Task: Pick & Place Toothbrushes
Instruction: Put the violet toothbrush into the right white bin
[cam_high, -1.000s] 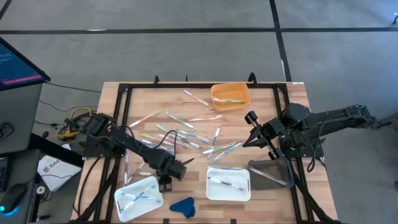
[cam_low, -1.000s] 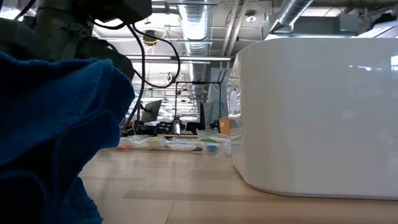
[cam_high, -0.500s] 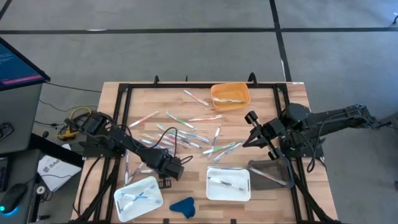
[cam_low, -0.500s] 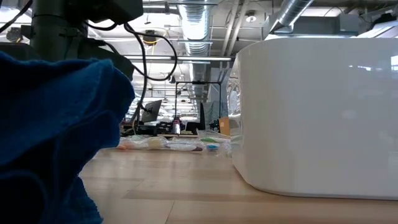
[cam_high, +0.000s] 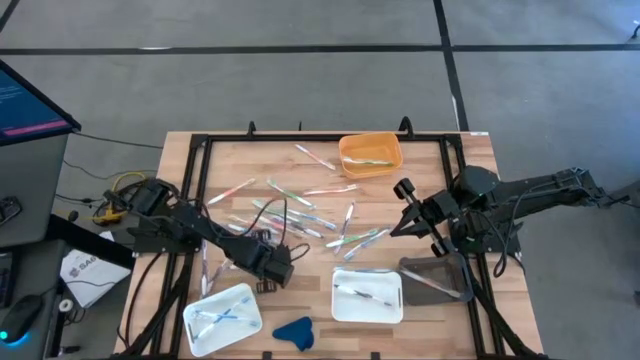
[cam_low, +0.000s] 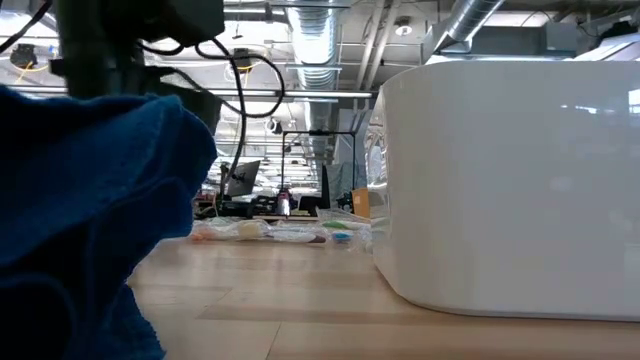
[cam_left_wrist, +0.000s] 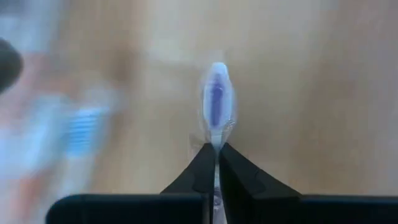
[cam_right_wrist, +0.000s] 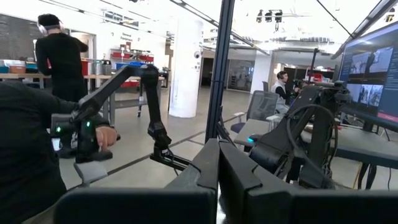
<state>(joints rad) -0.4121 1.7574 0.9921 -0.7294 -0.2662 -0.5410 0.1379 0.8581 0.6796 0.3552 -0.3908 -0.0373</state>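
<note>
The left gripper (cam_high: 270, 268) sits low over the butcher-block table (cam_high: 470, 160), at about 8 o'clock from the table's middle. Its two dark wedge fingers (cam_left_wrist: 202, 171) are pinched together on a thin toothbrush (cam_left_wrist: 216, 104); the brush's oval head, translucent with a violet core, sticks out just past the tips over bare wood. A blurred second brush with blue bristles lies beside it.

The other toothbrushes (cam_high: 300, 215) lie scattered as slim white sticks with pastel accents across the middle of the table, from 9 to 3 o'clock. One rests in the orange, rounded plastic bin (cam_high: 371, 153) at 12 o'clock. A few lie in the white tray (cam_high: 222, 318) at 7 o'clock, just beside the left gripper, and one in the second white tray (cam_high: 368, 296) at 5 o'clock. A clear grey tray (cam_high: 437, 277) stands next to that one, at 4 o'clock.

The right gripper (cam_high: 402, 188) is raised at 3 o'clock with its fingers (cam_right_wrist: 205, 168) closed on nothing, pointing level into the room.

A crumpled blue cloth (cam_high: 294, 331), soft and fuzzy, lies at 6 o'clock between the white trays; in the low view it fills the near side beside a smooth, glossy white tray wall.
</note>
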